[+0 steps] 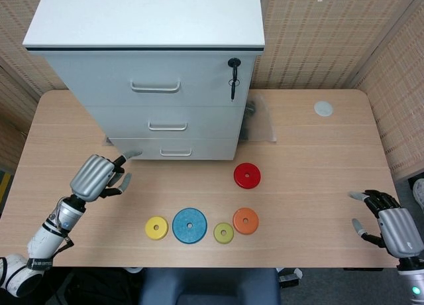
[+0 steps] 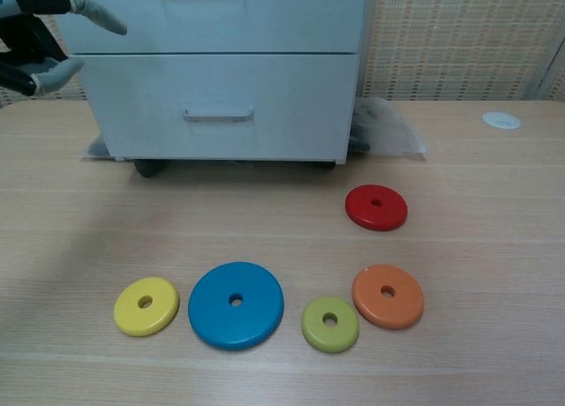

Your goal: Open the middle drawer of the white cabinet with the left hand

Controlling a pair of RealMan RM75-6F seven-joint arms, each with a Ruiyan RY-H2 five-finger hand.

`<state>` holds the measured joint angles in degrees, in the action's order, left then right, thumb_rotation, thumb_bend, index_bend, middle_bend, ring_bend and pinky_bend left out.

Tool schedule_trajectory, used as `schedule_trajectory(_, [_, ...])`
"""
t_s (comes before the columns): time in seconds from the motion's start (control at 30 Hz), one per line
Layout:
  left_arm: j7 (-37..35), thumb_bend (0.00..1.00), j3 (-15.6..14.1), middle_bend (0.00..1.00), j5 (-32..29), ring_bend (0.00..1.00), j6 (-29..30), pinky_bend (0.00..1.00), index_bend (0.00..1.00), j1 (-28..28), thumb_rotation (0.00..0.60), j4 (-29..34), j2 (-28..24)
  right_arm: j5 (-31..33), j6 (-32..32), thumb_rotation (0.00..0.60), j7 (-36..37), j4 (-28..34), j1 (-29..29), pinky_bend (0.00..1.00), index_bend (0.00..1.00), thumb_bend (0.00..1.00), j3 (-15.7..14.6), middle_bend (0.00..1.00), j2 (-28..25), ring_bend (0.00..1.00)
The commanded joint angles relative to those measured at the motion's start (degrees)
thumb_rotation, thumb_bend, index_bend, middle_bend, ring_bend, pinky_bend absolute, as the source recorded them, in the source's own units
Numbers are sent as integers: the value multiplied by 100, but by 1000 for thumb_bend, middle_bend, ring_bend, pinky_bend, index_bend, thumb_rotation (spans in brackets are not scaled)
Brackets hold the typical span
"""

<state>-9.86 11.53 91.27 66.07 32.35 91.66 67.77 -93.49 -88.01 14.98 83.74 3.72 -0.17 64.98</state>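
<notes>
The middle drawer [image 1: 167, 122] of the white cabinet [image 1: 149, 73] is shut flush, its handle [image 1: 167, 126] up and to the right of my left hand [image 1: 98, 176], which hangs empty with fingers loosely spread, so I judge the reach, grasp and pull all remain.

Wooden table [image 1: 311, 159] carries a white cabinet [image 1: 149, 66], a clear plastic bag [image 1: 260, 122] beside it, and red [image 1: 246, 176], orange [image 1: 245, 221], green [image 1: 223, 233], blue [image 1: 189, 225] and yellow [image 1: 156, 227] discs.
</notes>
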Motion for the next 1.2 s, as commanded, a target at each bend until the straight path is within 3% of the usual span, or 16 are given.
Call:
schedule_trajectory(0.03, [-73,549,178,920,-188,930,-40,1000,156,159,600,60,48,14,5,600,4,-6,-1,207,249,326,5,325,-6,201])
schedule_trajectory(0.37, [-124,549,445,935,-451,944,-286,1000,164,586,600,274,-37,113,95,600,81,-110,14,207,249,326,20,325,39,201])
schedule_trajectory(0.7, [87,549,661,944,-1089,951,-939,1000,162,1077,600,482,-163,175,122,600,179,-236,-9,207,249,326,14,325,94,201])
schedule_trajectory(1.2, [342,549,639,944,-1552,952,-1220,1000,182,1368,600,429,-111,228,62,600,323,-396,-88,207,249,326,14,325,130,201])
